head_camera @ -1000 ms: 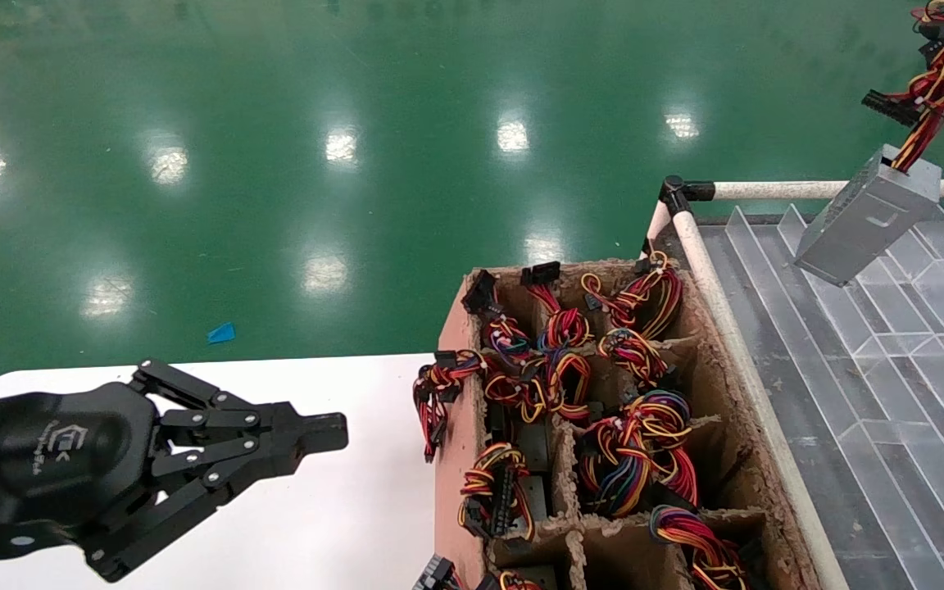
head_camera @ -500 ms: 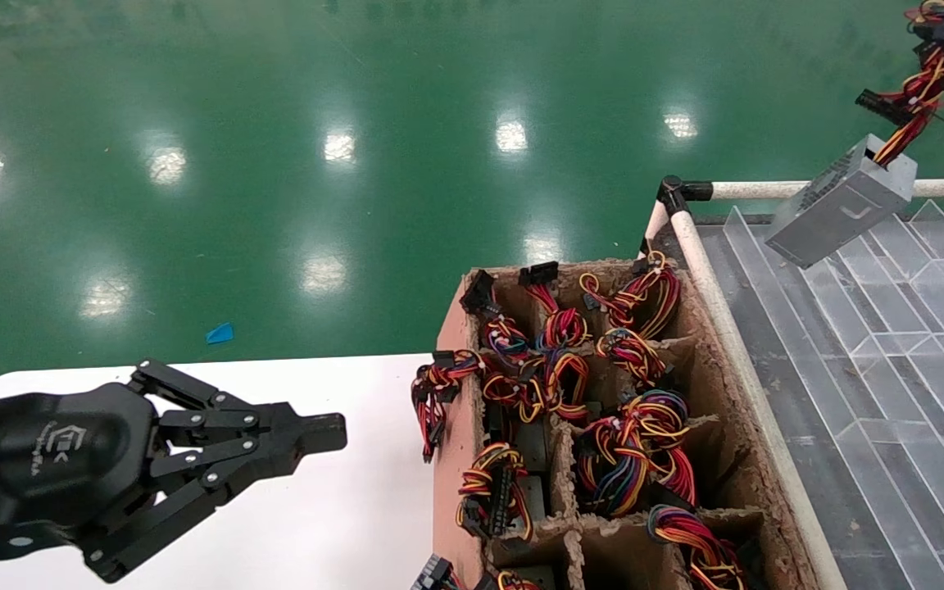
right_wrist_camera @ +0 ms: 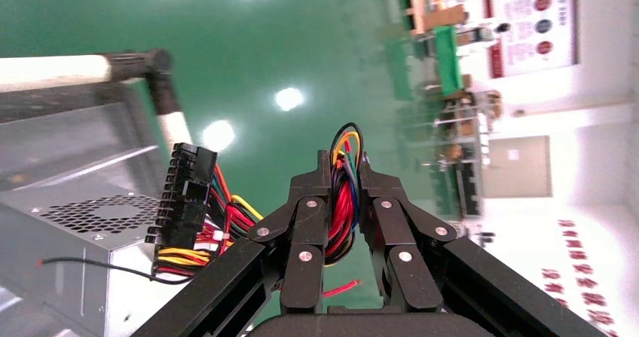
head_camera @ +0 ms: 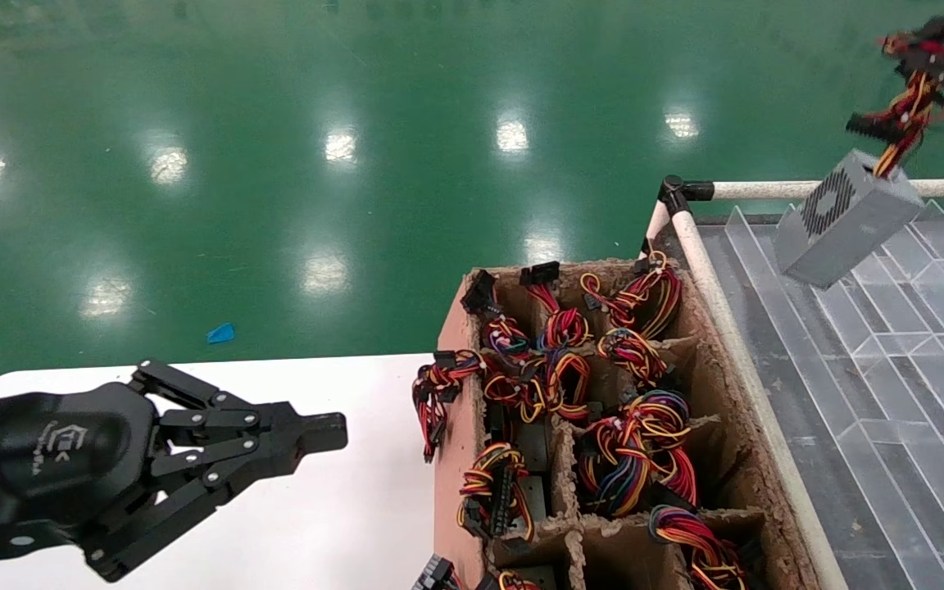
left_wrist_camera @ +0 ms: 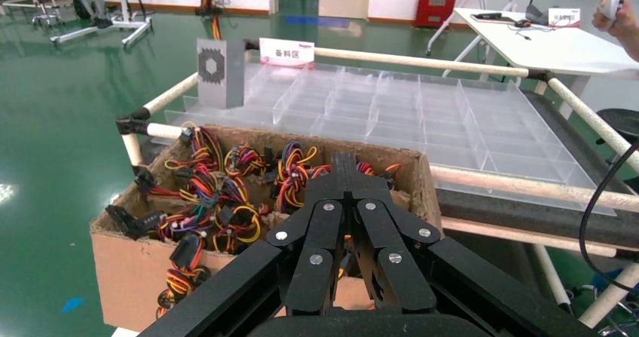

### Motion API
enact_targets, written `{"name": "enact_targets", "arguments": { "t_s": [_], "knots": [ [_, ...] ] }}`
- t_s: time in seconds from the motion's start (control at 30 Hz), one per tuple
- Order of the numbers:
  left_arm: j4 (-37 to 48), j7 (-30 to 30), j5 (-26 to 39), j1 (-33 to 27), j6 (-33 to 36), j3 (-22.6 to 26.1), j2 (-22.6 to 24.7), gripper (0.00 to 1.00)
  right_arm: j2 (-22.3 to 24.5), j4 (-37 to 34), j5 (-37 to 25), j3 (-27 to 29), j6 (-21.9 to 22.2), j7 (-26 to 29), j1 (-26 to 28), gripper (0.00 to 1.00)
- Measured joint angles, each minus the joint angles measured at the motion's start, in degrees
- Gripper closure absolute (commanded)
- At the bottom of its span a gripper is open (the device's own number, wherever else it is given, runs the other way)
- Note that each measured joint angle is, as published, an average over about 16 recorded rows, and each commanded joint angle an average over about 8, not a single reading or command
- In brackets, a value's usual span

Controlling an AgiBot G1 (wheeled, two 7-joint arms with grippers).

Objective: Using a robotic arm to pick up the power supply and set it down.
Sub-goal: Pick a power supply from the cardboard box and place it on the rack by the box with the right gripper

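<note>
I see my left gripper (left_wrist_camera: pixel 347 173) pressed closed at lower centre, the cardboard box (left_wrist_camera: pixel 132 258) of wire bundles behind it, and the power supply (left_wrist_camera: pixel 220 72) hanging upper left.

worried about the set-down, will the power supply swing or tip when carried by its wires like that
The power supply probably swings: it hangs tilted below the right end effector, which is clamped on its wire bundle alone. The metal box looks heavy for the floppy wires, so it may tip on touching the clear divider tray.
</note>
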Motion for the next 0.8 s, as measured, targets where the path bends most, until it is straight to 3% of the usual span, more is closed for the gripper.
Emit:
{"name": "enact_targets", "arguments": {
  "t_s": [0.5, 0.8],
  "knots": [
    [0.0, 0.0, 0.0, 0.0, 0.0, 0.0, 0.0, 1.0, -4.9, -3.1, 2.4, 1.9, 14.3, -3.5, -2.5, 1.0],
    [0.0, 0.0, 0.0, 0.0, 0.0, 0.0, 0.0, 1.0, -6.7, -3.5, 4.1, 3.1, 16.1, -4.7, -4.3, 1.0]
  ]
}}
